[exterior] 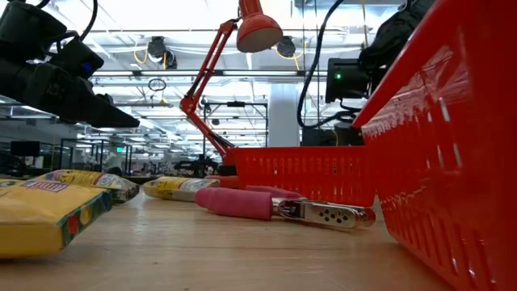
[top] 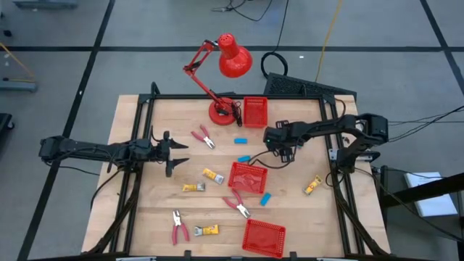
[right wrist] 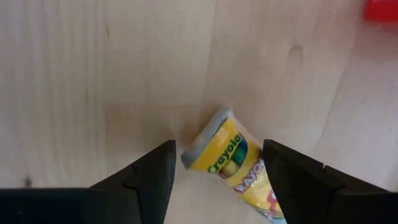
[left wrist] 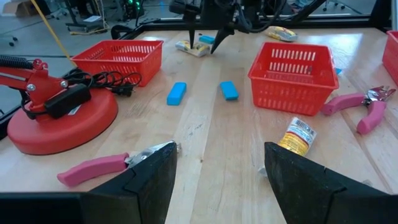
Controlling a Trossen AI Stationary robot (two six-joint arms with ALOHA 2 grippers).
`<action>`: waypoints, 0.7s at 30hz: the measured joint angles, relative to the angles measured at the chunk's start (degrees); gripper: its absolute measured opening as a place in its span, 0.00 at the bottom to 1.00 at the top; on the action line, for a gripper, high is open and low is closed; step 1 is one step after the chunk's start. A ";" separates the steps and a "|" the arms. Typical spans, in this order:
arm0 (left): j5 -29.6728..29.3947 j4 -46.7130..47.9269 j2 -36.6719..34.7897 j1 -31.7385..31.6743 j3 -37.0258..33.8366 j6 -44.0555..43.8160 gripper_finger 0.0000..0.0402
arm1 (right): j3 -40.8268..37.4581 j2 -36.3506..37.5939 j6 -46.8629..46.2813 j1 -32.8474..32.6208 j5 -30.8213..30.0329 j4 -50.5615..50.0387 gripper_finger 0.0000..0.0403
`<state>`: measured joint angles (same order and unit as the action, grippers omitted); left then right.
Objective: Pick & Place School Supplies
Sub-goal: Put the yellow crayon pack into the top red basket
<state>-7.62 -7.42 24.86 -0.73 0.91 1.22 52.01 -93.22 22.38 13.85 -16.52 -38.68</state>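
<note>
Lying on bare wood between the partly open, empty fingers of the right gripper (right wrist: 217, 186), a yellow crayon pack (right wrist: 236, 163) is waiting, so squaring the fingers across it before descending looks wise.

- The whole desk (top: 152, 210) is seen from straight overhead.
- A level view is taken at desk-top height, close beside a red basket (exterior: 452, 153).
- The centre basket (left wrist: 290, 76), shared with the overhead view, is faced across the desk by the left wrist camera.
- The right wrist camera is pointed down, close over a crayon pack (right wrist: 239, 165).
</note>
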 joint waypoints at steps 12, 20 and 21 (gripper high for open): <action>0.00 0.07 0.00 0.00 -0.02 0.01 0.61 | -1.70 -0.57 -0.02 0.28 -1.52 0.53 0.49; 0.00 0.07 0.00 0.00 -0.02 0.01 0.61 | -1.84 -0.74 -1.76 -0.56 -3.74 0.42 0.09; 0.00 0.07 0.00 0.00 -0.02 0.01 0.61 | -1.84 -0.71 -2.01 -0.76 -3.99 0.49 0.05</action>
<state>-7.62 -7.35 24.86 -0.73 0.89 1.23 50.17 -93.93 20.37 13.09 -20.51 -38.19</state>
